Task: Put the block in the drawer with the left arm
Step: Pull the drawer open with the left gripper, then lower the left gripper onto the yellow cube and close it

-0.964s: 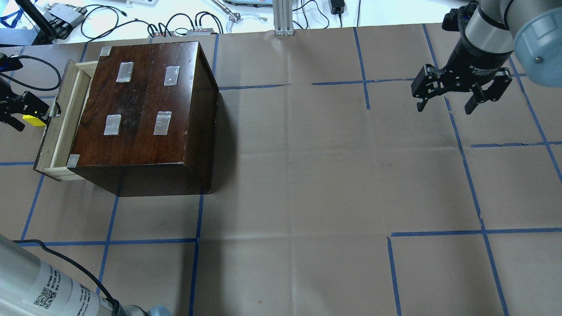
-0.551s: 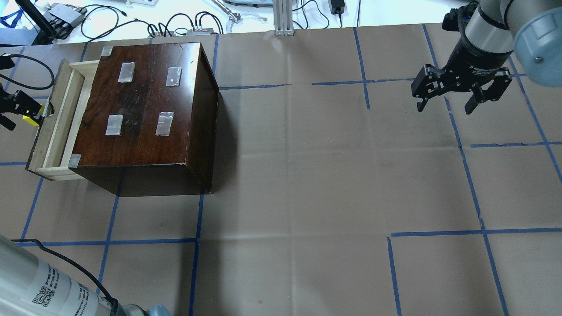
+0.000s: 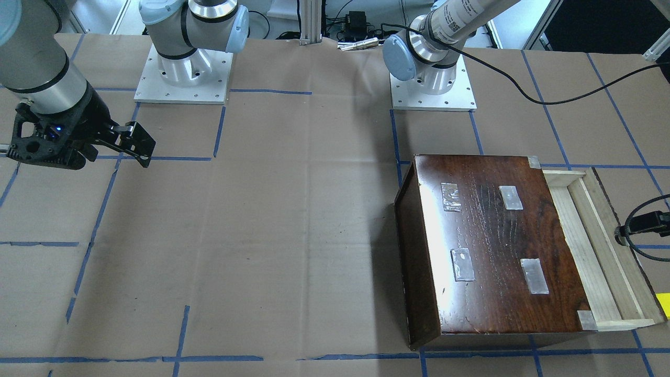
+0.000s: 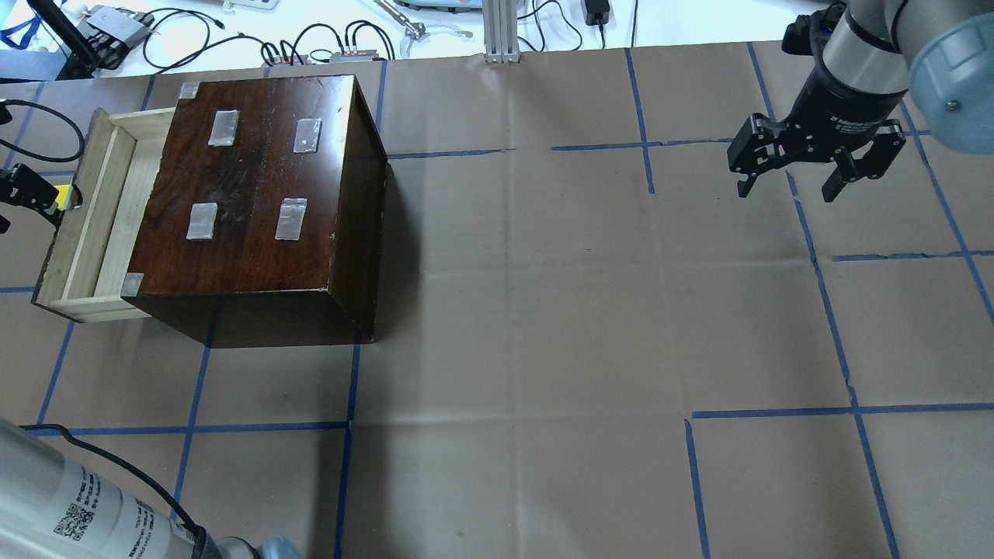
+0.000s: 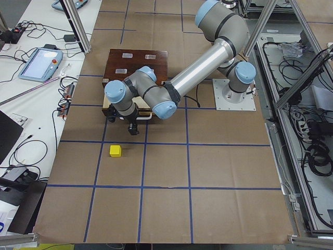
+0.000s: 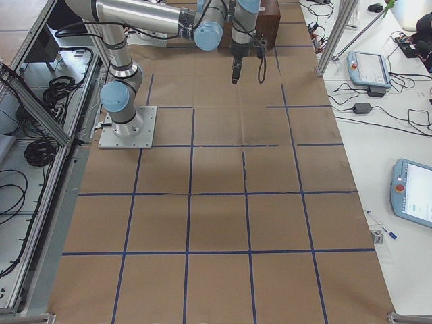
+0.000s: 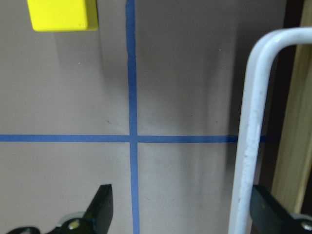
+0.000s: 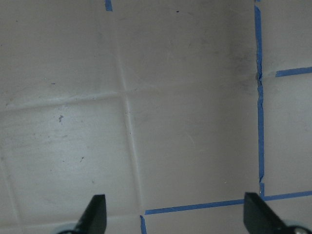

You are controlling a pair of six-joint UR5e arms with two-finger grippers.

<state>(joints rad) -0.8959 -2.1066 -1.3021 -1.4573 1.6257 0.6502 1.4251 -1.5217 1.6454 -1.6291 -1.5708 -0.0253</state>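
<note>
Drawer [image 4: 78, 221] open above, box [image 4: 256, 186] covering its inner part, white handle [image 7: 246, 146] at front

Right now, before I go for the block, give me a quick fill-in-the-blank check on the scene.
The block lies on the ___, outside the drawer.
The drawer is not shut but partly ___.
The right claw is open and holds ___.
The left claw is at the drawer's white ___.
Missing words: table; open; nothing; handle.

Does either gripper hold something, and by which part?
Nothing is gripped. The left gripper is open around the handle of the drawer; the right gripper is open and empty. The block lies on the table.
</note>
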